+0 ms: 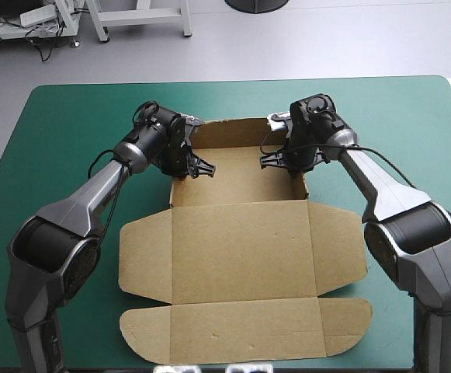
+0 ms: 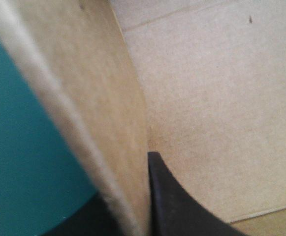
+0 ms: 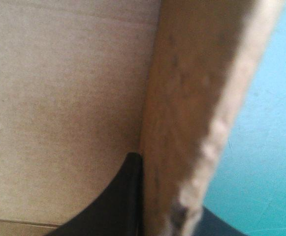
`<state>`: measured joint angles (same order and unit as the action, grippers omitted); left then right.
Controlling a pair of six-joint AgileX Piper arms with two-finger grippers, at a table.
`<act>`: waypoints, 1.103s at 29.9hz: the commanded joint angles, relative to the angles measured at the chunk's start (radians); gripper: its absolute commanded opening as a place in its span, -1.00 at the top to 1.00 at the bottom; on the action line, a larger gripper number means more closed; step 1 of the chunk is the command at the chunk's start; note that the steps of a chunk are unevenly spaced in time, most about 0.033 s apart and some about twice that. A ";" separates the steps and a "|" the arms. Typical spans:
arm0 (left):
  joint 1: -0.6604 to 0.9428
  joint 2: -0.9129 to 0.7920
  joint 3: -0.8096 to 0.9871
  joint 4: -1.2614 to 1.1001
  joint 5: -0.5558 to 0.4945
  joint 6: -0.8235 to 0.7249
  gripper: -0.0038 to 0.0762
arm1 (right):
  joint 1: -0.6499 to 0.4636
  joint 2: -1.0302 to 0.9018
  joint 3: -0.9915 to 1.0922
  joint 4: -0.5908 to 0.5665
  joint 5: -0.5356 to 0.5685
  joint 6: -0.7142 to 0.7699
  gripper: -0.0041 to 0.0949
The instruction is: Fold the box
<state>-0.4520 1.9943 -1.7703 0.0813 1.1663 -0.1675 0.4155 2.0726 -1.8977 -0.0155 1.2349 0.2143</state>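
Closest, the left gripper (image 2: 133,199) was clamped on the raised left wall of the box (image 1: 241,249), one black finger each side; the right gripper (image 3: 165,196) pinched the right wall likewise. Brown and open, the box sat mid-way on the teal-green tabletop (image 1: 62,116), lid (image 1: 244,330) flat toward the near edge.

Inventory of my own parts.

- My left arm (image 1: 78,206): one long silver-grey link, smooth and glossy, tapering toward the wrist. Farther behind the gripper it ends in a bulky black rounded joint, then a grey column.
- My right arm (image 1: 380,190): the same build, mirrored.
- Wrists, just behind each gripper: black, blocky housings.
- My left gripper (image 1: 206,168) and right gripper (image 1: 264,159): two broad black fingers (image 2: 174,204) each, matt, fin-curved, wide-based, narrowing to a point.
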 commanded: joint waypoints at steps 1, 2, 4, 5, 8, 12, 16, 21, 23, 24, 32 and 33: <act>-0.036 -0.028 -0.020 -0.095 -0.021 0.026 0.93 | 0.034 -0.051 -0.033 0.113 -0.047 -0.013 0.95; -0.036 -0.026 -0.020 -0.081 -0.017 0.026 0.93 | 0.034 -0.051 -0.033 0.107 -0.045 -0.013 0.95; -0.036 -0.024 -0.020 -0.074 -0.014 0.026 0.93 | 0.034 -0.051 -0.033 0.100 -0.043 -0.011 0.95; -0.036 -0.024 -0.020 -0.068 -0.014 0.030 0.93 | 0.034 -0.051 -0.033 0.098 -0.043 -0.007 0.95; -0.036 -0.024 -0.020 -0.050 -0.016 0.032 0.93 | 0.034 -0.051 -0.033 0.098 -0.039 -0.015 0.96; -0.036 -0.024 -0.020 -0.056 -0.014 0.040 0.92 | 0.034 -0.051 -0.033 0.079 -0.007 -0.032 0.92; -0.036 -0.024 -0.022 -0.066 0.021 0.118 0.76 | 0.034 -0.051 -0.034 0.077 0.023 -0.097 0.47; -0.025 -0.024 -0.042 -0.068 0.076 0.120 0.24 | 0.034 -0.051 -0.036 0.077 0.023 -0.085 -0.41; -0.017 -0.024 -0.057 -0.068 0.093 0.120 0.01 | 0.034 -0.053 -0.036 0.079 0.023 -0.085 -0.62; -0.017 -0.024 -0.065 -0.068 0.104 0.120 -0.11 | 0.034 -0.055 -0.036 0.079 0.023 -0.085 -0.66; -0.017 -0.042 -0.130 -0.063 0.130 0.118 -0.45 | 0.022 -0.091 -0.051 0.061 0.023 -0.083 -0.66; -0.017 -0.053 -0.135 -0.047 0.130 0.116 -0.45 | 0.017 -0.100 -0.058 0.061 0.023 -0.083 -0.66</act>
<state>-0.4618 2.0244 -1.8609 0.0326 1.2397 -0.0539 0.4444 2.0673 -1.9070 0.0346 1.2424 0.1434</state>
